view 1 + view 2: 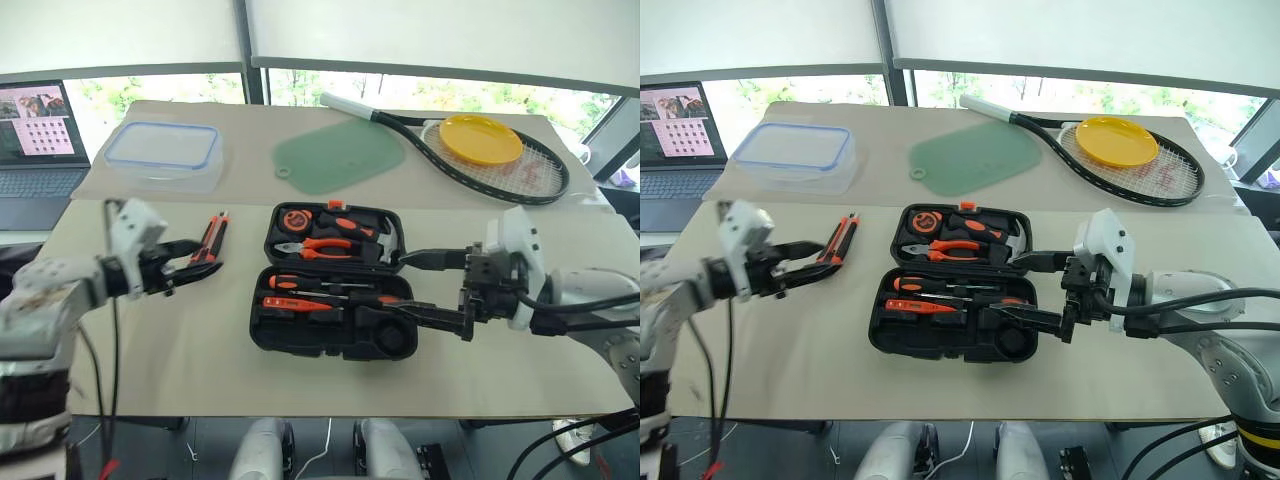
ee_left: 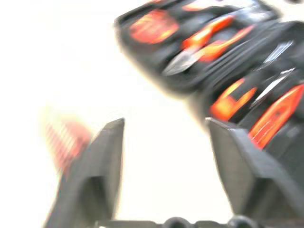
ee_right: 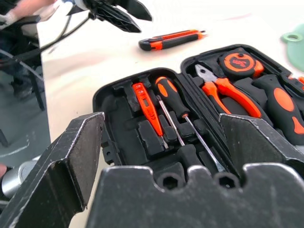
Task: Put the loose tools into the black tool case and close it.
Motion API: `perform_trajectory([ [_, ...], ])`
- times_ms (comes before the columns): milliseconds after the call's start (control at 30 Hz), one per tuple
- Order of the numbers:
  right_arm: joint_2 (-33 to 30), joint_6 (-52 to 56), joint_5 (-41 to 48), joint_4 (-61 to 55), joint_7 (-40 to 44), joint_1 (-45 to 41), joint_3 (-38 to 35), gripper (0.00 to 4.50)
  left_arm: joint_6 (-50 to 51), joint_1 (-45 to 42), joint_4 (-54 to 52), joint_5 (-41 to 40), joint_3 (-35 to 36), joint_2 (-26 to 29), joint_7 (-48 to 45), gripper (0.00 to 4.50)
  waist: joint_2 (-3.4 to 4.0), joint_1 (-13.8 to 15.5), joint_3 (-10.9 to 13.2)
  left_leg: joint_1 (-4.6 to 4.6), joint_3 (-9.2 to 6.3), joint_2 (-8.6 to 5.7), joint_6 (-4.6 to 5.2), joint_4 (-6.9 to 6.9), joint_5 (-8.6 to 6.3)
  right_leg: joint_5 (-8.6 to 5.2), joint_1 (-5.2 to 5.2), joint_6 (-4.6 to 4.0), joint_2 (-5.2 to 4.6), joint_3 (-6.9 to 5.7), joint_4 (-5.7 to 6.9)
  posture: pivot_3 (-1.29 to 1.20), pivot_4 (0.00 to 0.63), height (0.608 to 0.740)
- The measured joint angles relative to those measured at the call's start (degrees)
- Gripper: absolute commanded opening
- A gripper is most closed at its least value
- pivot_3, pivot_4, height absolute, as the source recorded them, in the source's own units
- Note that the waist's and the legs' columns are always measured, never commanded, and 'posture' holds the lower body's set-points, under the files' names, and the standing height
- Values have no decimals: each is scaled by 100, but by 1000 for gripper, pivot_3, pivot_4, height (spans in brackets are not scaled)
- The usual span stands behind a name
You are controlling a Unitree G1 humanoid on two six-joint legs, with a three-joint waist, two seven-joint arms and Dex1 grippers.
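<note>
Your left claw stands spread and empty over the beige bench, its tips just beside the black-and-orange utility knife, which lies flat on the bench to the left of the case and well clear of it. That reads as a lineup for picking the knife, the one loose tool you can see outside the case.

Your right claw is spread wide too and pinches nothing. Its two black fingers point across the right end of the black moulded-plastic tool case, one over each half, likely waiting to steady the case or swing it shut once the knife is in.

The case lies open like a book. The far half carries the orange tape measure, the orange-handled pliers and the hammer with the black-and-orange grip. The near half carries a black-and-orange-handled screwdriver, a slim all-orange tester screwdriver and a further orange-handled tool at the front edge; the round recess at the right end is empty.

Behind the case, a clear blue-rimmed plastic box sits lidded, a pale green cutting mat lies flat, and a yellow plate rests on the strings of a dark tennis racket.
</note>
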Motion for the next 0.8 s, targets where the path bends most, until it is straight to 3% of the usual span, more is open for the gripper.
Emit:
perform_trajectory([
  [100, 72, -11, -44, 181, 180, -273, 112, 4500, 205, 684, -102, 115, 491, -131, 602, 4466, 0, 45, 0, 5, 0, -2, -1, 0, -2, 1, 2, -2, -7, -2, 2, 0, 150, 738],
  [200, 93, -11, -87, 263, 325, -419, 235, 4500, 482, 546, -136, 184, 348, -273, 1124, 4466, -5, 174, 1, 4, -12, -3, -6, 2, 1, 5, 3, -9, -10, -21, 1, 0, 150, 738],
  [433, 160, 8, -84, 265, 399, -557, 294, 4500, 1239, -1028, 232, 175, -539, -443, 1758, 4466, -5, 209, 0, 4, 0, -9, -10, 0, 3, 14, 2, -11, -9, -12, 4, 0, 150, 738],
  [667, 240, 60, -44, 75, 303, -392, 265, 4500, 1233, -2155, 1598, 601, -1865, -670, 2002, 4466, -6, 115, 1, 0, 3, -9, -8, -1, 3, 12, 0, -10, 0, -9, 2, 0, 150, 738],
  [800, 292, 60, -43, -30, 229, -349, 265, 4500, 1191, -2657, 2283, 814, -2139, -800, 2135, 4466, -6, 98, 1, 2, 2, -10, -7, 0, 3, 11, 2, -8, 1, -9, 4, 0, 150, 738],
])
